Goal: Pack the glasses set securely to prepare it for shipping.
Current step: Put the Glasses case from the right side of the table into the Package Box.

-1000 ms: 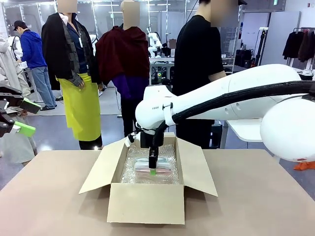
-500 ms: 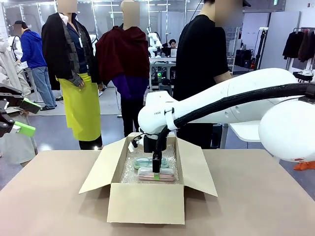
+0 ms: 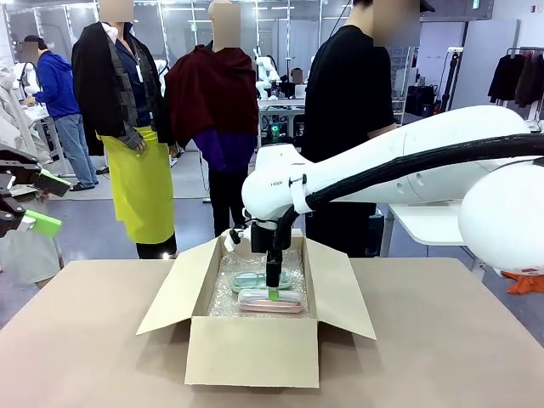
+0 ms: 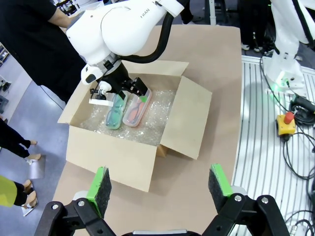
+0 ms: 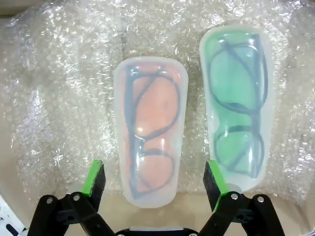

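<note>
Both packs sit in the box (image 3: 255, 348), frame centre: pink pack (image 5: 151, 132) and green pack (image 5: 238, 98) side by side on bubble wrap (image 5: 59, 98). Right gripper (image 5: 153, 171) open, straddling the pink pack's end, holding nothing. Left gripper (image 3: 47, 204) open at left edge. Placing looks done. Next is probably to lift clear, then cover with wrap and close flaps.

Left hand (image 3: 61, 206) partly off picture's edge

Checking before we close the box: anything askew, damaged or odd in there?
Nothing stands out. The salmon-pink pack and mint-green pack lie flat, side by side and apart, on the bubble wrap in the open cardboard box. Both look intact. No wrap covers them yet.
</note>
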### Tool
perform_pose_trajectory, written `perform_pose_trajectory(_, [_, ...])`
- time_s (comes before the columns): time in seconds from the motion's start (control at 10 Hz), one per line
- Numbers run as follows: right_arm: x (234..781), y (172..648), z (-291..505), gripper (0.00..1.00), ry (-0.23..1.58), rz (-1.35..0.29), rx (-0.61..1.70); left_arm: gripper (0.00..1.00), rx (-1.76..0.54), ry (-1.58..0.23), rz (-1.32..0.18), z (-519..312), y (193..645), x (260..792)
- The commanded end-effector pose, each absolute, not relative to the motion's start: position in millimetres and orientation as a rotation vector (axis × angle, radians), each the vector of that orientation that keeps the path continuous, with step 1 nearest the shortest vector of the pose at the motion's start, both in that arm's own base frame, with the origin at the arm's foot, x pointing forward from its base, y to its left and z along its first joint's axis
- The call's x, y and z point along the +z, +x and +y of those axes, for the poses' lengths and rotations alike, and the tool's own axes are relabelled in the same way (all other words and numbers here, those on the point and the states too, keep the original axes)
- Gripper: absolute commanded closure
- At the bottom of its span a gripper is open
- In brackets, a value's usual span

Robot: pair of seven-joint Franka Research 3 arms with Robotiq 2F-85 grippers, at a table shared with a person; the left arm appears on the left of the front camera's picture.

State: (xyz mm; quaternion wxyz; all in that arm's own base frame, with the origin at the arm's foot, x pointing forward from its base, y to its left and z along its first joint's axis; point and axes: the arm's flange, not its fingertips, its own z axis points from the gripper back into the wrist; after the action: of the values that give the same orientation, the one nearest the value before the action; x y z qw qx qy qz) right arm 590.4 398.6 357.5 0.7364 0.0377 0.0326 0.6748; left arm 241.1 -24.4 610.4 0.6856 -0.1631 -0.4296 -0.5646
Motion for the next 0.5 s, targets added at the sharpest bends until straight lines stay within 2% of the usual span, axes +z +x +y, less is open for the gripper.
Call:
perform_pose_trajectory(0.0, [358.7,577.1,388.6,0.00,0.051,0.130,1.513,0.00,-1.281,-0.375,-0.981,-24.0,242.2,612.1])
perform_pose_trajectory(0.1, [357.5,590.4,398.6,0.00,0.083,0.072,1.482,0.00,-1.281,-0.375,-0.981,-24.0,242.2,612.1])
perform_pose_trajectory(0.4, [357.5,590.4,398.6,0.00,0.083,0.072,1.482,0.00,-1.281,-0.375,-0.981,-24.0,242.2,612.1])
